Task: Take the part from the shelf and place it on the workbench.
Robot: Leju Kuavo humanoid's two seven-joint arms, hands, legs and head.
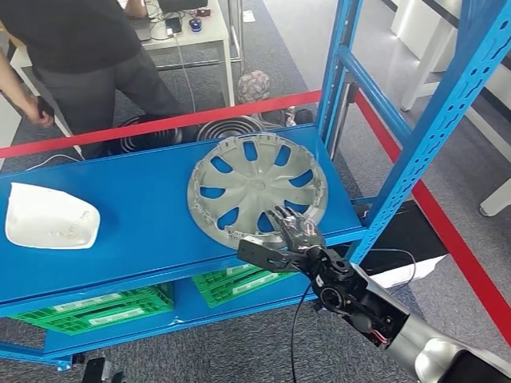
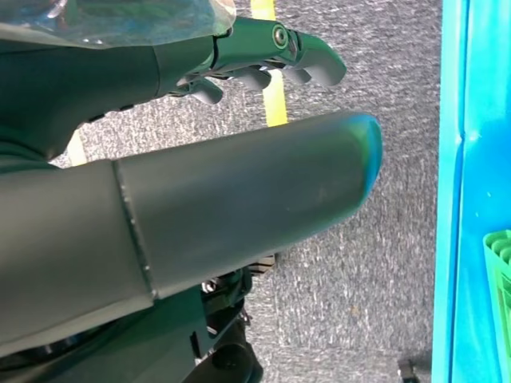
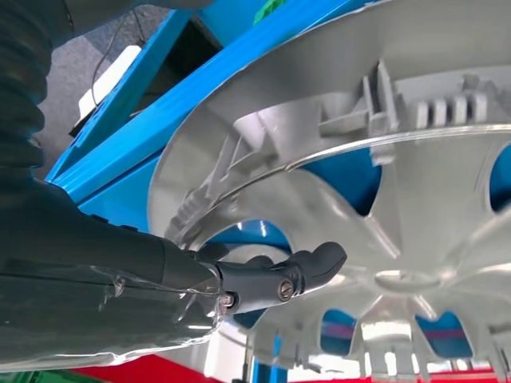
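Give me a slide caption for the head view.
Right hand reaching onto the near rim of a silver hubcap lying on the blue shelf.

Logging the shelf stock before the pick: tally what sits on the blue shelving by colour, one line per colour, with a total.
Silver: 1, the wheel cover on the top shelf, under the right hand.
White: 1, the moulded shell part on the same shelf.
Green: 2, the crates on the lower shelf.
Total: 4.
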